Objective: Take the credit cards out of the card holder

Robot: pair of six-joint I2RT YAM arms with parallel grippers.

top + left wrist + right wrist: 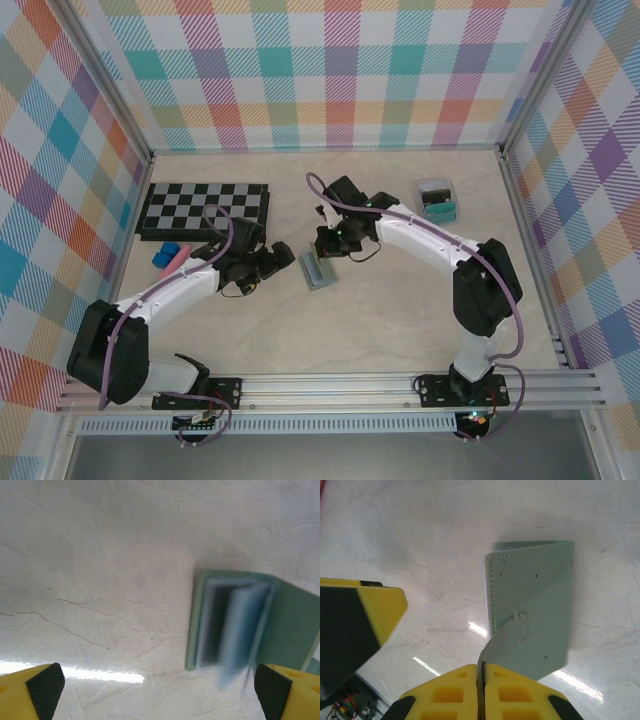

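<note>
Table (400, 320): card holder (530, 605) lies at its middle, between the arms. Left gripper (159, 690): jaws wide apart, empty, beside the holder's open edge. Right gripper (481, 672): clamped on the tab clasp (502, 640); I should peel slowly, exposing the blurred bluish credit cards (240, 625).

Arms (170, 292): white link shells, black joint housings. Purple cable (519, 310) routed along each arm. Black base plates (215, 387) at frame bottom. Fingers (12, 695): yellow, with black pads (46, 687). Square moulded recesses on right-wrist pair.
</note>
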